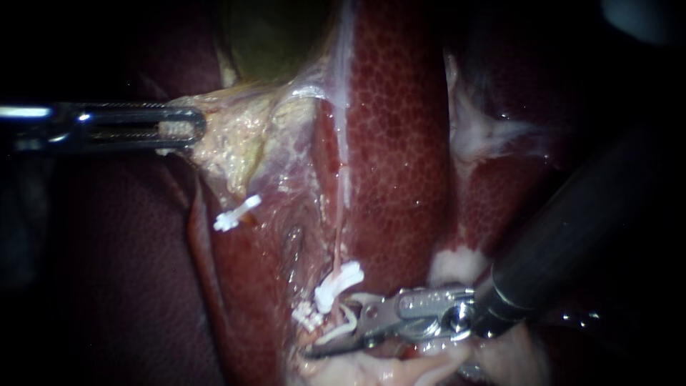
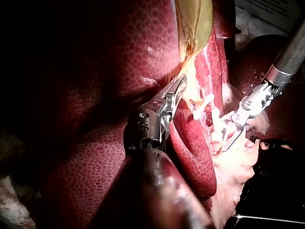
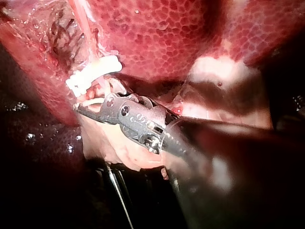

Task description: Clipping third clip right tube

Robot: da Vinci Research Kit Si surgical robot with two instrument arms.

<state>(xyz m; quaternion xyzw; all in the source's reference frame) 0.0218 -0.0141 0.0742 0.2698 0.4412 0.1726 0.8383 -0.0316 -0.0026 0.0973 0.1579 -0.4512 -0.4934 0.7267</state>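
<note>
Right tube (image 1: 337, 246): thin pinkish strand running down the cleft of the liver (image 1: 400, 143), below and to the right of the greenish gallbladder (image 1: 279, 36). Its lower end passes into pale tissue near the right instrument's tip.

Clips on and beside the right tube, endoscope view:
- upper clip (image 1: 339, 284), white, set slantwise across the strand.
- lower clip (image 1: 307, 314), smaller, white, just below and to the left of the upper clip.

Right instrument (image 1: 332, 327): dark shaft enters from the right, with a metal wrist and two slim jaws.
- The jaws stand apart, directly below the upper clip and just beside the lower clip.
- A carried clip (image 1: 343, 325), white and curved, lies between the jaws with its legs against both.
- The pictures do not show whether the strand itself sits inside the carried clip.
- In the right wrist view, the right instrument's tip (image 3: 90, 106) lies just under the upper clip (image 3: 93, 74).
- In the left wrist view, the right instrument (image 2: 229, 136) has its jaws spread at the white clips.

Left instrument (image 1: 187, 129): shaft enters from the left, with slotted metal jaws.
- The jaws are clamped on yellowish tissue (image 1: 236, 143) at the gallbladder's lower end, which appears drawn to the left.
- In the left wrist view, the left instrument (image 2: 177, 93) holds the same tissue beneath the gallbladder (image 2: 195, 19).

Lone clip (image 1: 236, 213): white, on the strand hanging below the yellowish tissue, well apart from the clips on and beside the right tube.
</note>
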